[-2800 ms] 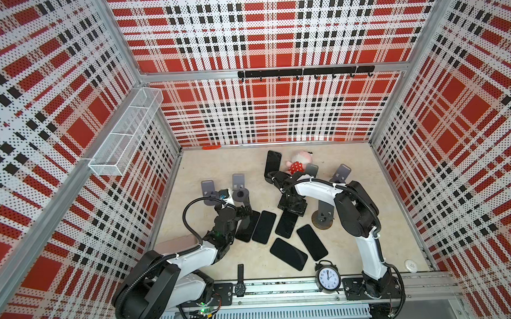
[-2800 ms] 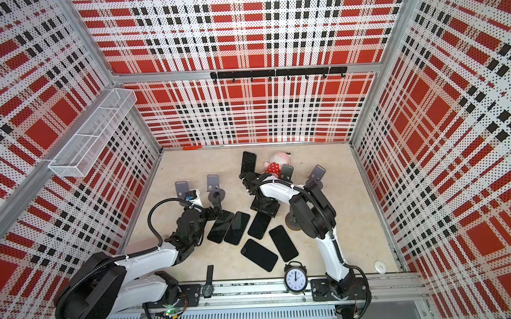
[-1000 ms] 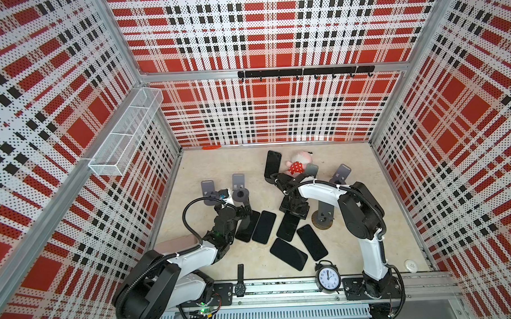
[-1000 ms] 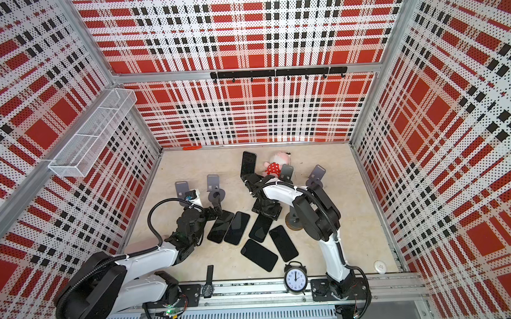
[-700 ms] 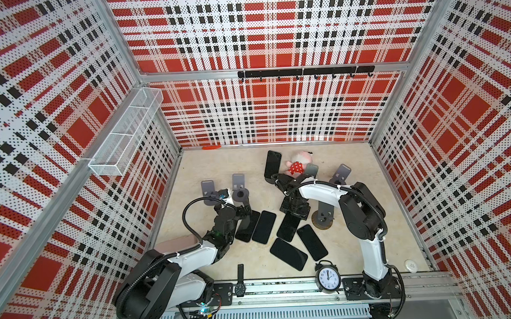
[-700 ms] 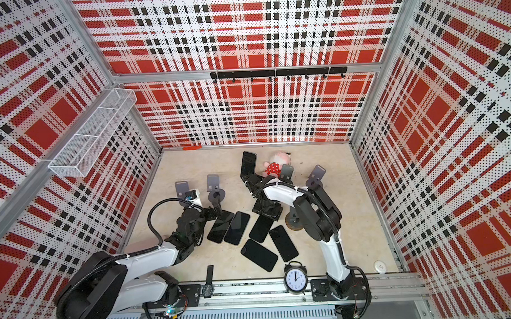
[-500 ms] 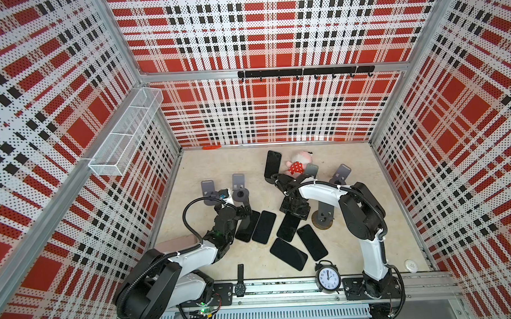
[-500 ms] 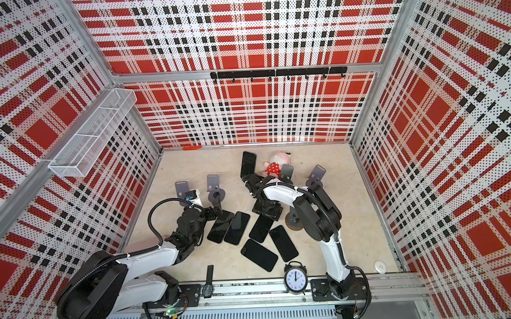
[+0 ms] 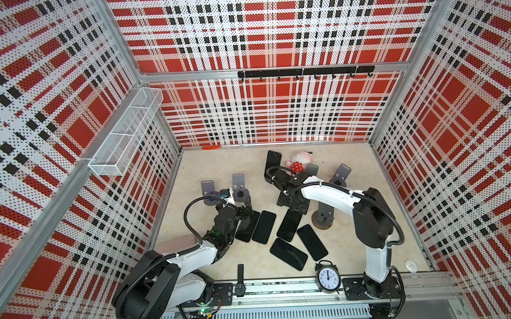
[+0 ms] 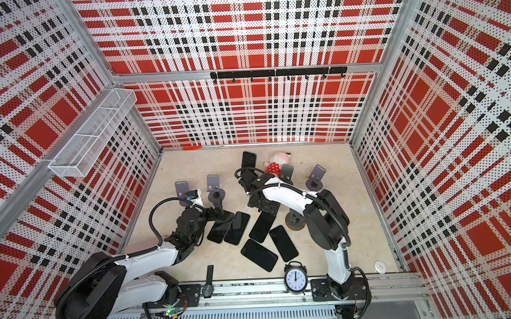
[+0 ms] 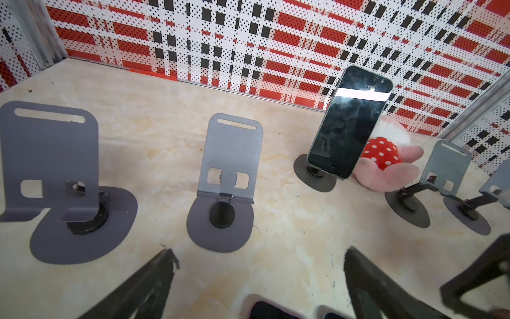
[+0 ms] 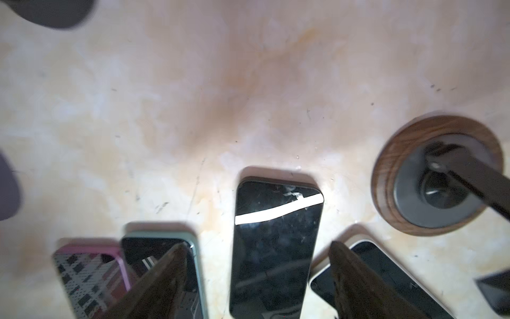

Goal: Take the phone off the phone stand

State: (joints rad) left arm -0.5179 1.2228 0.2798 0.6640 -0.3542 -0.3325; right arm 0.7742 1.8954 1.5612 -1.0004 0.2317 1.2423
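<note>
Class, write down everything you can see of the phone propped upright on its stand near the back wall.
The phone is a slim slab with rounded corners, a glossy black screen mirroring a bright strip, and a thin grey edge. It stands in portrait, leaning back on a stand with a round grey base, near the back wall. A pink plush toy lies beside it; contact cannot be told.
</note>
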